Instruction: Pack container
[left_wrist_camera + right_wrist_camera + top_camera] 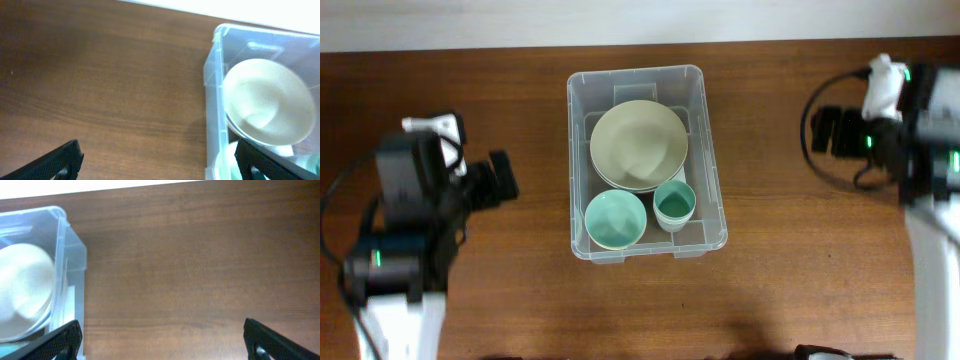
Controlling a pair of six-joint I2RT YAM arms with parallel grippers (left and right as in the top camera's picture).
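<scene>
The clear plastic container [576,170] stands in the middle of the wooden table. Inside it lie a large pale green bowl [638,145], a smaller teal bowl [615,218] and a teal cup [674,205]. My left gripper [503,178] is open and empty, left of the container. My right gripper [827,130] is open and empty, far right of it. The left wrist view shows the container's wall [212,90] and the pale bowl [267,102] between wide-apart fingers [157,162]. The right wrist view shows the container's corner [70,255] and wide-apart fingers [162,340] over bare wood.
The table is dark brown wood [770,280]. A pale wall strip runs along the table's far edge [640,20]. Cables loop by both grippers.
</scene>
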